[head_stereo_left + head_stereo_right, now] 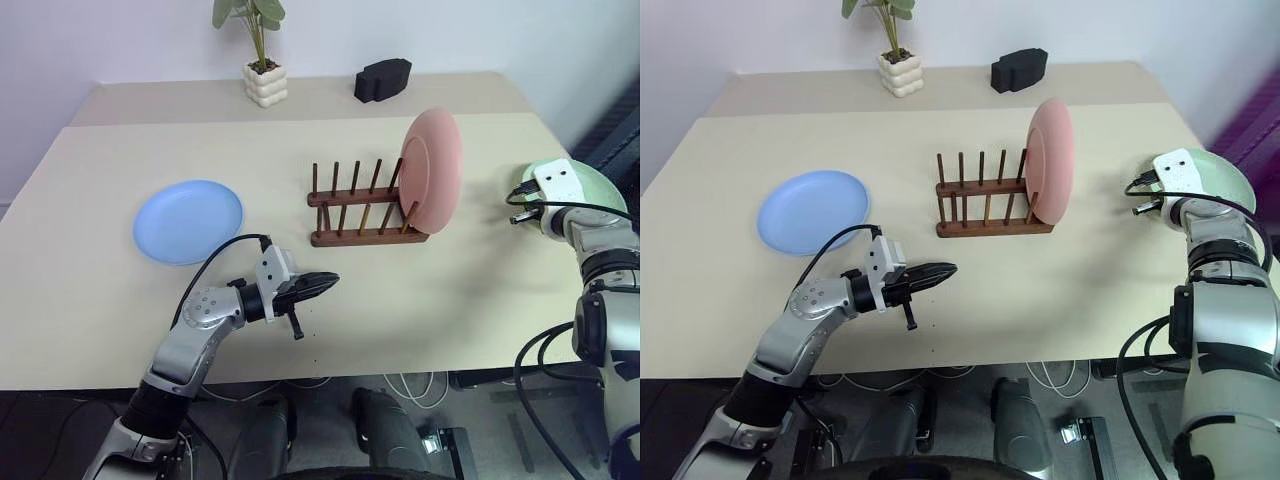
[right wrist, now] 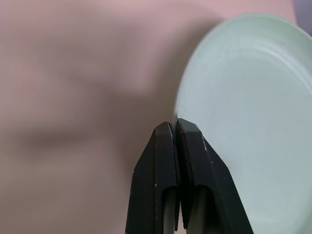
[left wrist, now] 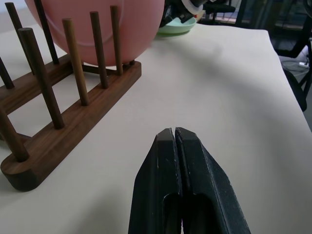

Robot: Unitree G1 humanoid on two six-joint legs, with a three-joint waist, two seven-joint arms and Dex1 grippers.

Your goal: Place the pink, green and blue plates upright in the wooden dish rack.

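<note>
Three plates: pink plate [image 1: 431,170] stands upright in the end slot of the wooden dish rack [image 1: 362,208]; blue plate [image 1: 188,221] lies flat on the desk [image 1: 420,300], left of the rack; green plate [image 2: 253,122] lies at the desk's right edge.
Writing: none readable.
Right hand [image 2: 174,127]: fingers pressed together on the green plate's rim.
Left hand [image 3: 174,134]: fingers together, holding nothing, just in front of the rack, right of the blue plate.
</note>
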